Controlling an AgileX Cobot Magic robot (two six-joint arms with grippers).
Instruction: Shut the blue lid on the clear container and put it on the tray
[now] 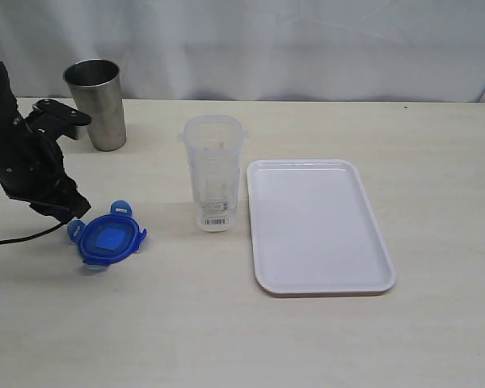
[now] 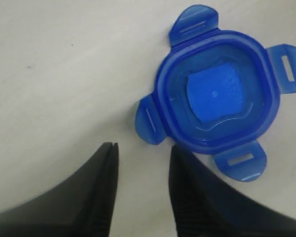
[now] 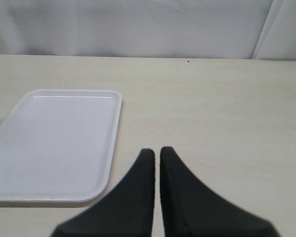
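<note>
Lid (image 2: 214,94) flat on table (image 2: 49,74), just beside left tool (image 2: 141,147), jaws parted

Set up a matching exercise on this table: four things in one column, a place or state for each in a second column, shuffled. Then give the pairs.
Column one
1. small blue plastic lid with four flaps
2. tall clear plastic container
3. flat white rectangular plastic tray
4. grey steel cup

Column two
A. farthest back of the four
B. upright, open at the top, right beside the tray
C. lying flat, apart from the container
D. widest of the four, nothing on it

Pairs: 1-C, 2-B, 3-D, 4-A
</note>
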